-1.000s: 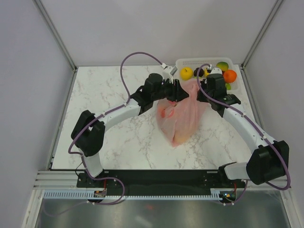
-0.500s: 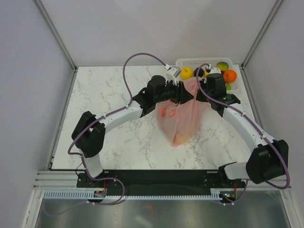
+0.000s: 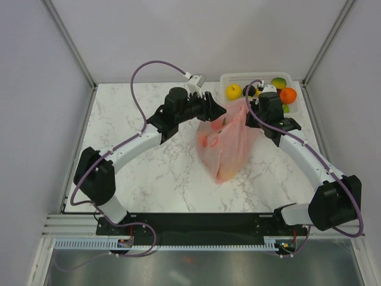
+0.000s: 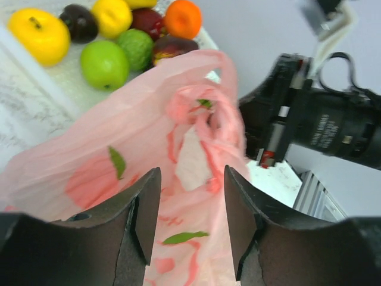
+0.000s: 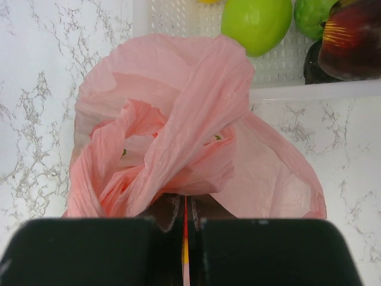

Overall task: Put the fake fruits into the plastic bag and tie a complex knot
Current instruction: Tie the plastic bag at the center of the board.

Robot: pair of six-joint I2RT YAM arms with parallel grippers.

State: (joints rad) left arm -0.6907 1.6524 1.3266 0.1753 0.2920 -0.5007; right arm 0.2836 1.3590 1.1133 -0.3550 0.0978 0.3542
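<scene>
Marble table (image 3: 149, 173) carried your pink plastic bag (image 3: 229, 143) at its centre, with your right gripper (image 5: 186, 229) pinching its film and your left gripper (image 4: 190, 179) spread at its ten o'clock. Fake fruits (image 4: 104, 62) lay in the lattice basket (image 3: 256, 76) at one o'clock. Loading seemed unfinished, so you needed the mouth opened.

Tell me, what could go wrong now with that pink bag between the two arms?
Only the right gripper pinches the plastic bag, by a thin fold; the left gripper is open, so the fold might slip out and the bag slump. The bunched handles look loose and could come undone. The bag also sits beside the white basket, so a tug might nudge it.
</scene>
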